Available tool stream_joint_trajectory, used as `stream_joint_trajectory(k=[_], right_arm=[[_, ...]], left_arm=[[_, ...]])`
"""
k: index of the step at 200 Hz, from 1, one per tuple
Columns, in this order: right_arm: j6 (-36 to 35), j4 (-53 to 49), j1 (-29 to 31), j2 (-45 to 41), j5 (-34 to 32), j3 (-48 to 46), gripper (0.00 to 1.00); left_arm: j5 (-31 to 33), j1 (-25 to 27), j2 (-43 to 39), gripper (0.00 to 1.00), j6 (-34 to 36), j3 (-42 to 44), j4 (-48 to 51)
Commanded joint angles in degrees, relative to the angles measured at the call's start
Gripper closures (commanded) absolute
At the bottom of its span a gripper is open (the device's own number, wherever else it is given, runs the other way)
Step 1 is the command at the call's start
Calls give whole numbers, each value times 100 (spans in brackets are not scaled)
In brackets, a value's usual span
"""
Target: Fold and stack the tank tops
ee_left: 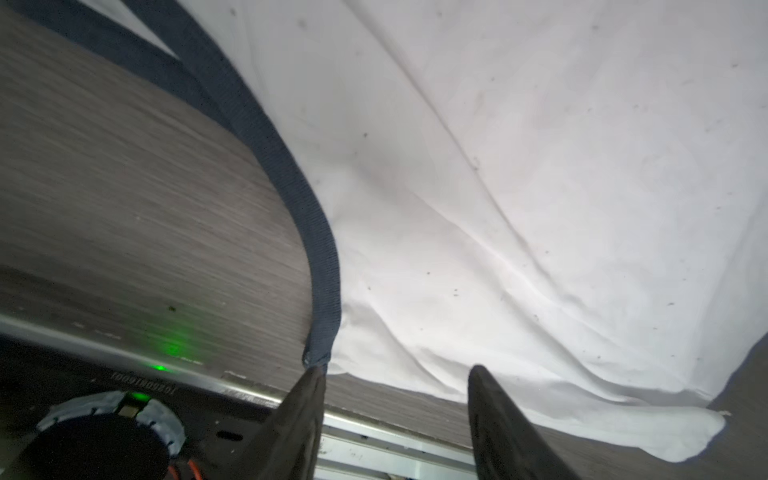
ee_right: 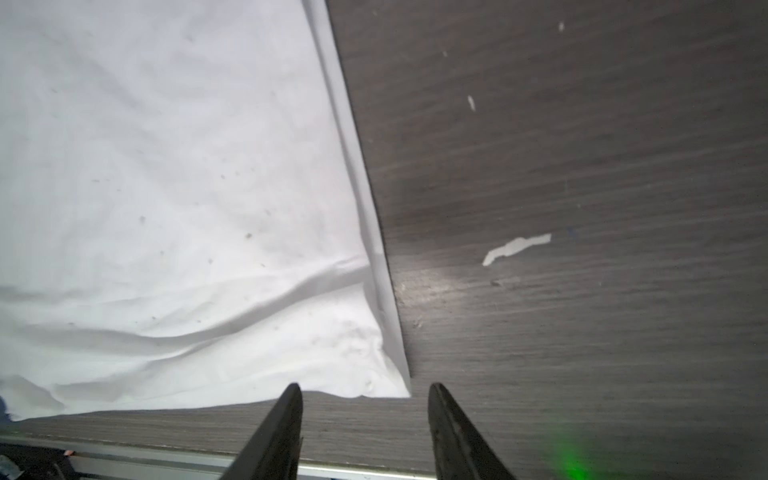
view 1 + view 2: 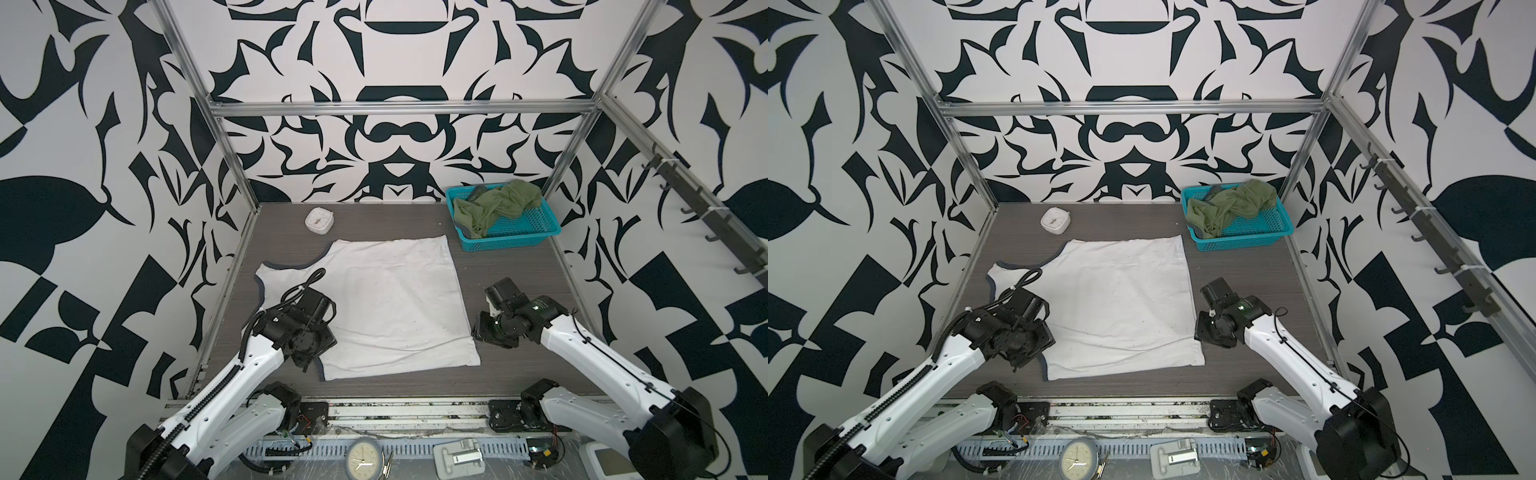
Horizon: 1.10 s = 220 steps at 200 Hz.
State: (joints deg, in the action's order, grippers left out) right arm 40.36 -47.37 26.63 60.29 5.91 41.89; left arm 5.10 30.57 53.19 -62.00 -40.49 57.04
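The left gripper point(image 1: 395, 370) and right gripper point(image 2: 365, 386) stand parted and empty, the white tank top point(image 3: 395, 299) spread just ahead of their tips, so each should pinch its corner's layers and lift evenly; the olive tank top point(image 3: 494, 203) lies crumpled in the basket point(image 3: 511, 245) beyond the right gripper.

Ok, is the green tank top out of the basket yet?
No, in a top view the green tank top lies crumpled inside the teal basket.
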Motion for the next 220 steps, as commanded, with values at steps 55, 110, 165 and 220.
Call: stream_joint_trajectory(k=[55,110,165,220], right_arm=[[5,909,53,780,290,-403,49],[-9,1003,137,1057,384,-583,54],[-29,1052,183,1217,301,-647,56],[-2,1082,254,1102,363,-671,73]], left_arm=[[-364,19,1441,41,237,301,-1010],[-169,255,924,33,-262,712,-121],[-175,562,686,39,-540,775,67],[-160,803,1116,46,-496,753,-65]])
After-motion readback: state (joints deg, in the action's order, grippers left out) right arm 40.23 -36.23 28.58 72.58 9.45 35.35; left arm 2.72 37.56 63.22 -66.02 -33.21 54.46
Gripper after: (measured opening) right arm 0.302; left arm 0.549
